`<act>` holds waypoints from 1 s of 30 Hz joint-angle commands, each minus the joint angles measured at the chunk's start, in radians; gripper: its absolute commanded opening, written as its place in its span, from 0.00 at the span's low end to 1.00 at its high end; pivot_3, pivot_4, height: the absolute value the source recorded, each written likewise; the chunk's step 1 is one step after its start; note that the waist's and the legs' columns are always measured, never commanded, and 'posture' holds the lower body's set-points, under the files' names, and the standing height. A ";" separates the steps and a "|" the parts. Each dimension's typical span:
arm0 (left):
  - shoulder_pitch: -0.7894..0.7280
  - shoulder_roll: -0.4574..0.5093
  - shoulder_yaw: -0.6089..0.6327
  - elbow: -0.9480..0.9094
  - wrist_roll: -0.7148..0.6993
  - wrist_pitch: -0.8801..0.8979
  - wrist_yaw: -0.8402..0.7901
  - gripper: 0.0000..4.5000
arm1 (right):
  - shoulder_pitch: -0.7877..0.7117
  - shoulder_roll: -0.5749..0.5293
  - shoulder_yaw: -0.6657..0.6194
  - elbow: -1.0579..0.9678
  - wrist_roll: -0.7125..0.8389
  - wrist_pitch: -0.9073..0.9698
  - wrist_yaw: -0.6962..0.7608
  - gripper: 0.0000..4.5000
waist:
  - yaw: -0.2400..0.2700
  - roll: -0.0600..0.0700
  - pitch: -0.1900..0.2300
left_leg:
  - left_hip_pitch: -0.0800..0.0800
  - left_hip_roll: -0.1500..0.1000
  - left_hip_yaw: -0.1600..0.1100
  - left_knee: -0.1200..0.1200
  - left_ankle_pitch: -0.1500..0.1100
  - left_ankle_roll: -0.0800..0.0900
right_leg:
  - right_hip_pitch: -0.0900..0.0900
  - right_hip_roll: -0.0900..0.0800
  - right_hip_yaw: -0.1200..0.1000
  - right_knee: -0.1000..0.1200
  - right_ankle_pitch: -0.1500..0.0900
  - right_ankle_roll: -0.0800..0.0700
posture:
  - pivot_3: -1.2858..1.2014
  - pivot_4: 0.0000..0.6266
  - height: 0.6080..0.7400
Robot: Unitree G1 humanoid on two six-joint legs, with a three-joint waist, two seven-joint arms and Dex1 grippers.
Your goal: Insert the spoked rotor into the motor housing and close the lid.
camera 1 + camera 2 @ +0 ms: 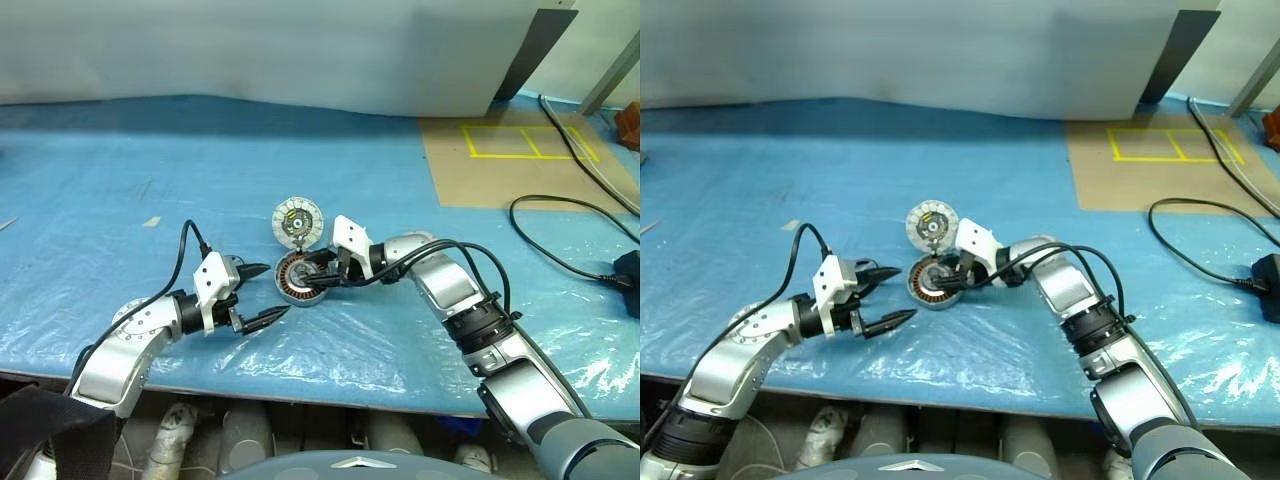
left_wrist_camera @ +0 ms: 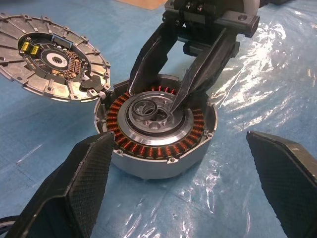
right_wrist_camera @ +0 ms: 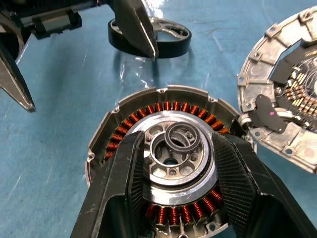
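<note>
Bench point(image 1: 120, 180) under a blue plastic sheet, brown patch with yellow tape at far right. Left pincer point(image 1: 262, 292) hovers low at the left, fingers spread wide, nothing between them, pointing toward the motor housing point(image 1: 300, 280) just to its right. Housing lies flat on the sheet, copper windings in a ring round a silver centre plate. In the left wrist view a small dark ring sits tilted on that centre plate, off-centre, not seated in the hole. Just beyond the housing, touching its rim, the lid point(image 1: 297, 221) stands tipped up, whitish segmented face toward the camera. Right pincer point(image 1: 325, 275) reaches in from the right, tips down over the housing centre; fingers part-way apart, straddling the centre plate, one tip just beside the ring, and gripping nothing that I can see. Right wrist view shows a black spoked wheel point(image 3: 163, 37) lying on the sheet past the housing. Black cables point(image 1: 570, 215) at far right.
</note>
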 commanded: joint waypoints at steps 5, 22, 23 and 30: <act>-0.014 0.006 0.012 -0.027 -0.016 0.002 -0.003 1.00 | -0.053 0.022 -0.013 -0.034 0.018 -0.016 -0.004 0.49 | 0.000 0.000 0.000 | 0.000 0.000 0.000 0.000 0.000 0.000 | 0.000 0.000 0.000 0.000 0.000 0.000 | 0.52 0.24 1.00; -0.007 0.001 0.007 -0.027 -0.005 -0.001 0.005 1.00 | -0.149 0.034 0.042 0.169 -0.074 -0.183 0.047 0.20 | -0.002 0.000 0.000 | -0.001 0.000 0.000 0.000 0.000 0.000 | -0.001 0.000 0.000 0.001 0.000 0.000 | 0.52 0.24 1.00; -0.006 0.001 0.008 -0.025 -0.005 -0.003 0.005 1.00 | -0.152 0.033 0.043 0.173 -0.074 -0.191 0.051 0.13 | -0.001 0.000 0.000 | -0.001 0.000 0.000 0.000 0.000 0.000 | -0.001 0.000 0.000 0.001 0.000 0.000 | 0.52 0.24 1.00; 0.013 0.000 0.011 -0.025 -0.004 -0.012 0.005 1.00 | -0.166 0.022 0.028 0.166 -0.065 -0.186 0.077 0.01 | -0.001 0.000 0.000 | -0.003 0.000 0.000 0.000 0.000 0.000 | -0.002 0.000 -0.001 0.000 0.000 0.000 | 0.52 0.24 1.00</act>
